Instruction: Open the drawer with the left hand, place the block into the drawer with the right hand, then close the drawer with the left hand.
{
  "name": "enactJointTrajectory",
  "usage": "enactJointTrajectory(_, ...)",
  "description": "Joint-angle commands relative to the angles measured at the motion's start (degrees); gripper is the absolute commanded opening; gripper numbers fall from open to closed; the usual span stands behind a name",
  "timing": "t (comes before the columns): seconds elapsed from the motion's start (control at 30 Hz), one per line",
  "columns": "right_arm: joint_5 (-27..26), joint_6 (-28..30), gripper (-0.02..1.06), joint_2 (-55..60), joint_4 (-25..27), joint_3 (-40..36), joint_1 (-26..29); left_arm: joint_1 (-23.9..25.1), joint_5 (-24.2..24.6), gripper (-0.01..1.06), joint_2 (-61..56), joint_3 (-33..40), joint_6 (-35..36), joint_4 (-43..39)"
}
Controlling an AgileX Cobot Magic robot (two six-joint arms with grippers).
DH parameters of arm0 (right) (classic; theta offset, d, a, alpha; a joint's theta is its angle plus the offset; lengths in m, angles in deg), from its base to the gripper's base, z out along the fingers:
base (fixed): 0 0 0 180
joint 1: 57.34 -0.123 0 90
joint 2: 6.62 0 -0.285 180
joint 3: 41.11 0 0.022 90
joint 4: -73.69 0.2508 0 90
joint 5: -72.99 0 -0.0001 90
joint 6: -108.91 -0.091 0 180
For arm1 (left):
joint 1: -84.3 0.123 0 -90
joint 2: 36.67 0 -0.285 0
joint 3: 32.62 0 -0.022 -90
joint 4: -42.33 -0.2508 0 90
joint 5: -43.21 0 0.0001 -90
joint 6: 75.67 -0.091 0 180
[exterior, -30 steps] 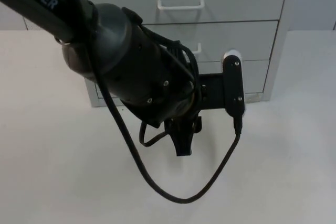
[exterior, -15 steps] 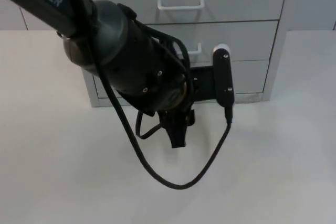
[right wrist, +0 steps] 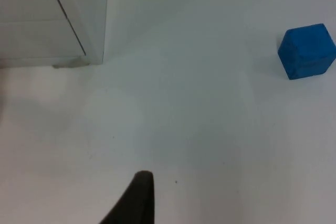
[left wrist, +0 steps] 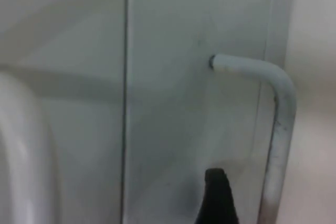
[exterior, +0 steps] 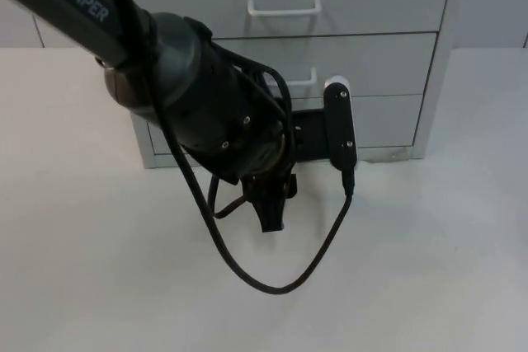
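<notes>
The left arm reaches in from about ten o'clock in the top view and covers much of the grey drawer cabinet that stands on the white table against the far side. The left gripper hangs low in front of the cabinet's bottom drawer, with one black fingertip pointing down toward six o'clock; whether its jaws are open or closed cannot be told. In the left wrist view that fingertip sits just beside the bottom drawer's white handle, a bent bar fixed to the grey drawer front; no contact between the two can be made out. All drawers lie flush with the cabinet face, so the bottom drawer is not yet pulled out. Above it, at about twelve o'clock in the top view, the upper drawer's white handle is in plain sight, and part of the bottom drawer's handle peeks out beside the arm.

The right gripper waits over the table, one dark fingertip visible in the right wrist view; its jaw state cannot be told. In that view the blue block rests on the table, well apart from the cabinet's lower corner and from the fingertip.
</notes>
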Motion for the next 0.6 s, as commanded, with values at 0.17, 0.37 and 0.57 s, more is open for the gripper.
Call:
enactJointTrajectory(0.17, -0.39, -0.01, 1.05, -0.16, 0.19, 0.04, 0.31, 0.46, -1.03, 0.06, 2.37, -0.50, -0.69, 0.75)
enactJointTrajectory(0.37, -0.89, -0.01, 1.05, -0.16, 0.14, 0.04, 0.31, -2.55, 1.77, 0.00, 2.37, -0.29, -0.91, 0.75)
enactJointTrajectory(0.57, -1.25, -0.01, 1.05, -0.16, 0.14, 0.04, 0.31, -7.11, 4.54, 0.00, 2.37, 0.09, -6.16, 11.77)
